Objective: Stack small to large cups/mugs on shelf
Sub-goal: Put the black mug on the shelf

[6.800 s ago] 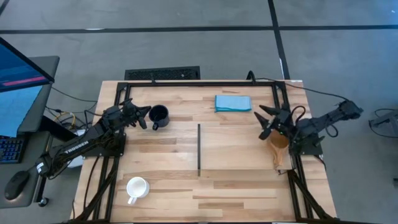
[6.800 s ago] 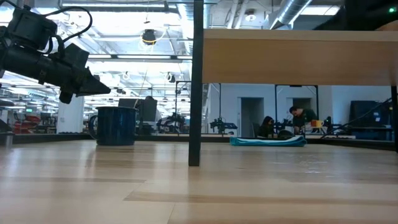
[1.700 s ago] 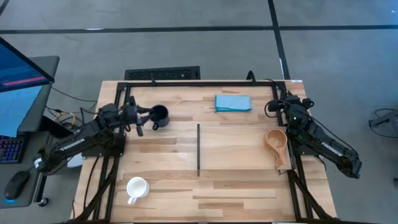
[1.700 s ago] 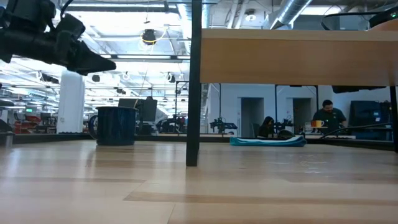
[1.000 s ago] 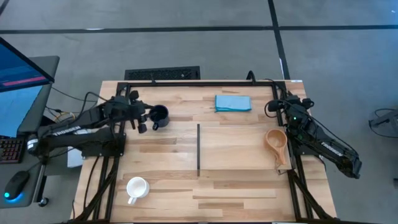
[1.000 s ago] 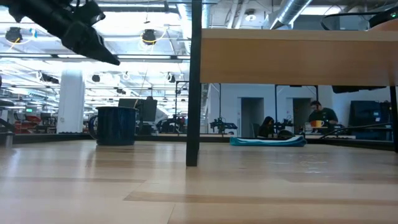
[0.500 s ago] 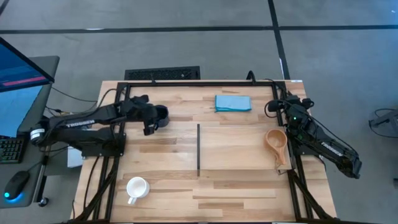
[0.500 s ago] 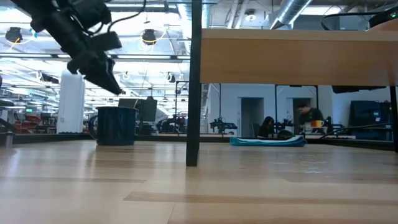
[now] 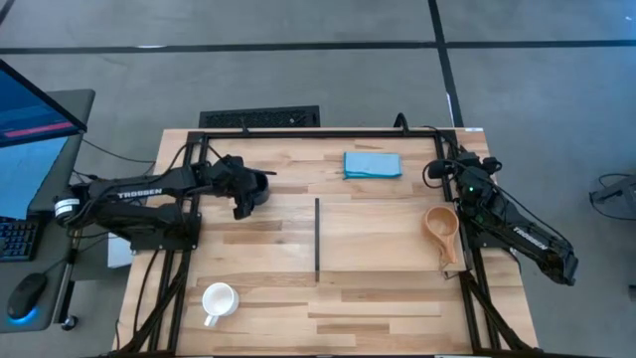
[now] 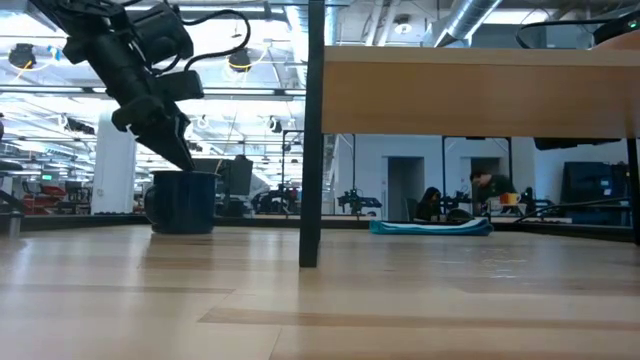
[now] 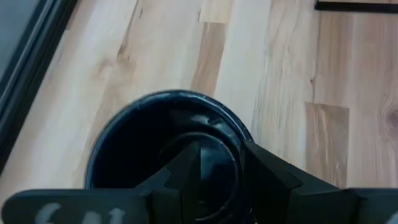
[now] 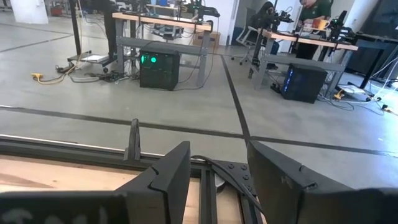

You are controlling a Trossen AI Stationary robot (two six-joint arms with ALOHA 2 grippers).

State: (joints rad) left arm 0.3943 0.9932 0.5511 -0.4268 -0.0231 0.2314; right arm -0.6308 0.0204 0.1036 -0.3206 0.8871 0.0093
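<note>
The glossy black mug [image 9: 256, 185] stands upright at the table's far left. My left gripper [image 11: 217, 155] slants down over it, open. One finger is above the mug's hollow and the other outside its wall. In the low view the tips [image 10: 185, 160] are at the rim. I see no touch. A white mug [image 9: 219, 298] stands at the near left. The tan wooden cup [image 9: 442, 227] lies at the right, its handle toward the near edge. The shelf [image 10: 480, 92] shows as a raised plank on a black post [image 10: 312, 130]. My right gripper [image 12: 217, 155] waits open at the far right corner.
A folded blue cloth [image 9: 373, 164] lies near the far edge, right of centre. A thin black strip [image 9: 318, 239] runs across the table's middle. Black frame rails [image 9: 318, 132] border the far and side edges. People sit at desks in the room beyond.
My left gripper has come down and moved toward the table's right, from beside the black mug to over its rim. It has tipped to point more steeply down. Its fingers have opened partway. The mug stands where it was.
</note>
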